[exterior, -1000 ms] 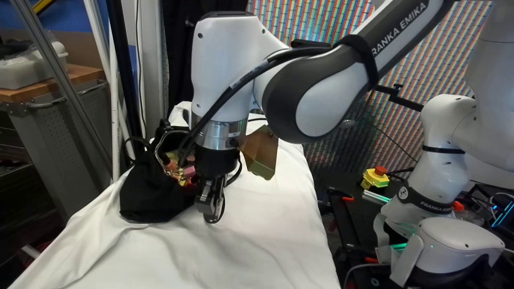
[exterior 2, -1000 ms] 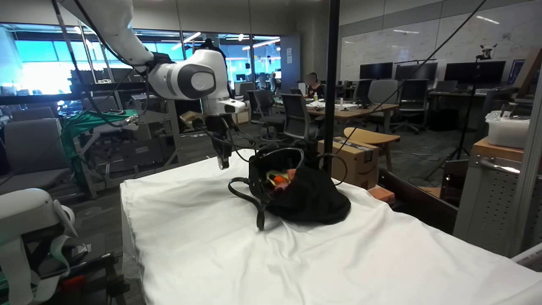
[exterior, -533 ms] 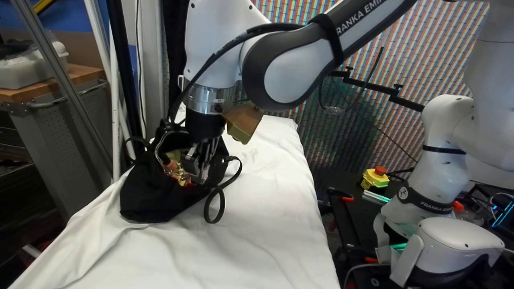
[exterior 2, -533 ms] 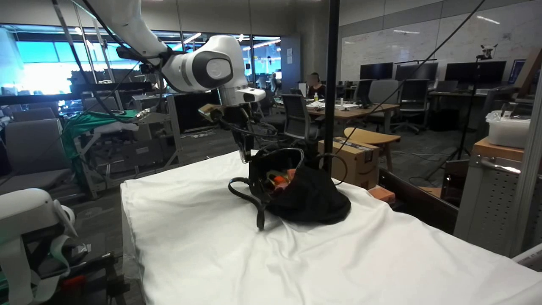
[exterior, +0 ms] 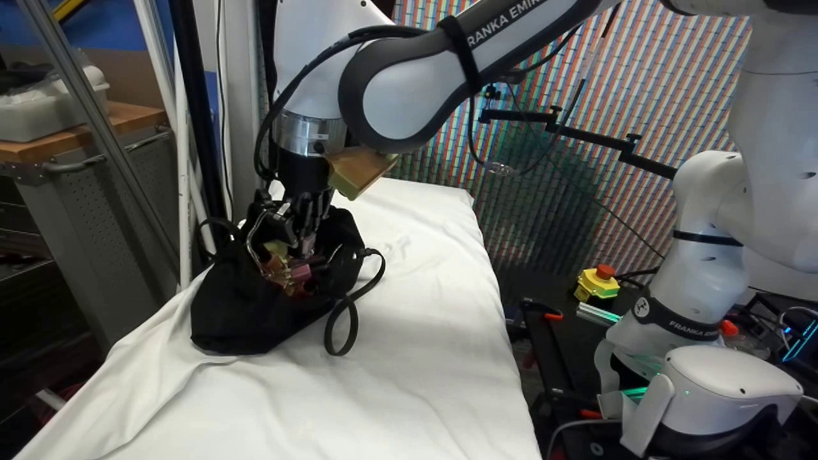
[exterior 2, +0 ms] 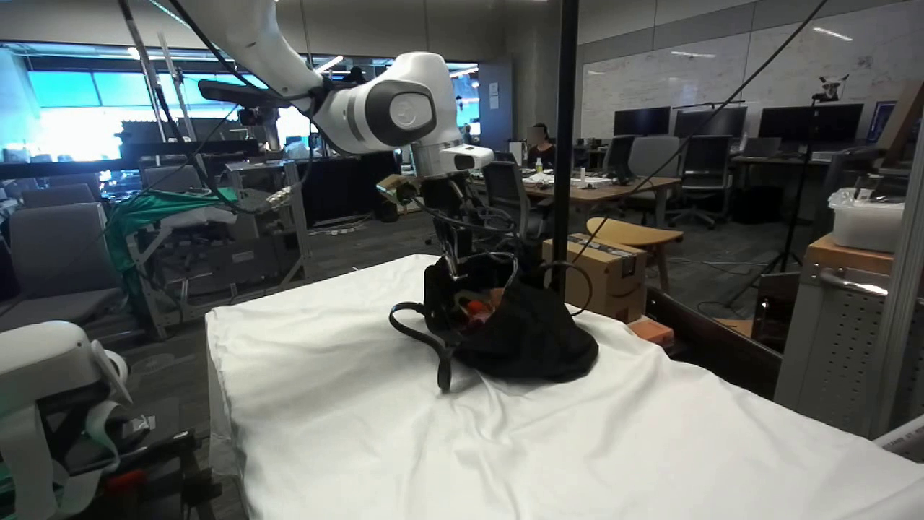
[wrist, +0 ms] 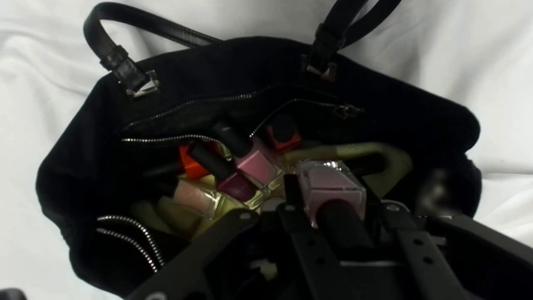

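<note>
Tool [wrist: 339,198] pinches a pink bottle [wrist: 329,189] at the mouth of the black bag [wrist: 245,62], no release yet, other bottles [wrist: 257,166] already inside

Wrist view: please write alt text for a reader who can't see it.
The gripper holds a black-capped pink nail polish bottle at the open mouth of a black bag. More small bottles, in pink, dark purple and orange-red, lie inside. The bag rests on white cloth, its black straps toward the top of the picture.
</note>
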Robot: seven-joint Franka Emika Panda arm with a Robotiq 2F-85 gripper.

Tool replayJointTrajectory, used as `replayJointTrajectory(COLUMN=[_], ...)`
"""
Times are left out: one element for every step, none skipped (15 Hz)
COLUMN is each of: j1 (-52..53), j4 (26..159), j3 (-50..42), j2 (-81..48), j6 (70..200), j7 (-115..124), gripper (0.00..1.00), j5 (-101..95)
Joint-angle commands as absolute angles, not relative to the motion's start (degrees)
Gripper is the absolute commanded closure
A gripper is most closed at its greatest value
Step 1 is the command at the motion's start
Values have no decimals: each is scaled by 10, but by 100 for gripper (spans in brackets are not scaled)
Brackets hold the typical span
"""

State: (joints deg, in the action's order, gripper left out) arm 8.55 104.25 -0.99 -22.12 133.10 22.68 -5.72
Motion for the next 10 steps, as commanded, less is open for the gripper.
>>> replayJointTrajectory(j1=[79, 77, 76, 75, 74, 73, 72, 71, 70, 67], j4=[956, 939, 925, 912, 899, 886, 877, 869, 863, 862], j3=[-20, -23, -25, -27, -28, -30, -30, -30, -30, -28], j2=[-282, -295, -306, -318, -327, -336, -344, -349, -354, -355], j6=[1301, 1295, 1290, 1291, 1288, 1284, 1284, 1280, 1278, 1271], j7=[226, 224, 224, 224, 224, 224, 223, 222, 220, 213], gripper=[84, 84, 84, 84, 84, 84, 55, 34, 27, 21], j5=[-60, -58, -57, -57, -55, -54, -53, -51, -49, -46])
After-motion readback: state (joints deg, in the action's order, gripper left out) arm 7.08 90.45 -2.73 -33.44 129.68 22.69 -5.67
